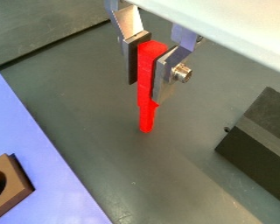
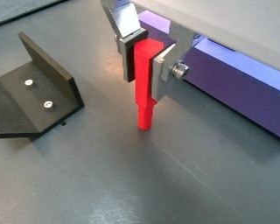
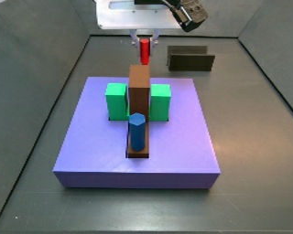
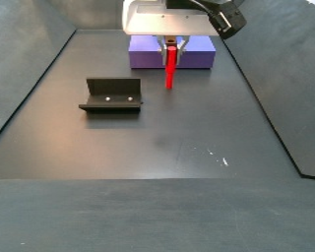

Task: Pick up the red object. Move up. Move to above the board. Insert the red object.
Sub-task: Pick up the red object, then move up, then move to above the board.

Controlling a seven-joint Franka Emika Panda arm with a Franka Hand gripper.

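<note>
The red object [image 1: 147,83] hangs upright in the pincer [image 1: 150,63], pinched near its upper end between the 2 silver fingers [image 1: 166,70], whose dark pads press its sides. Most of the peg's length sticks out below the fingertips. In both wrist views its lower end is slightly narrower than the rest, and whether that tip touches the dark floor [image 2: 166,184] or sits just above it cannot be told.

In a side view the pincer [image 4: 171,44] stands over the floor just in front of the purple platform [image 4: 173,51], with the red object [image 4: 169,65] pointing straight down. The fixture [image 4: 111,96] stands on the floor off to one side, apart from the peg; a wrist view shows the fixture [image 2: 35,87] with 2 pale screw heads on its plate.

In a side view the board [image 3: 138,108] lies lengthwise along the middle of the purple platform [image 3: 100,155], between 2 green blocks [image 3: 116,101] that touch its sides. A blue peg [image 3: 135,131] stands upright in the board near its closer end. The red object [image 3: 143,47] and pincer [image 3: 143,40] are beyond the board's far end, off the platform.
</note>
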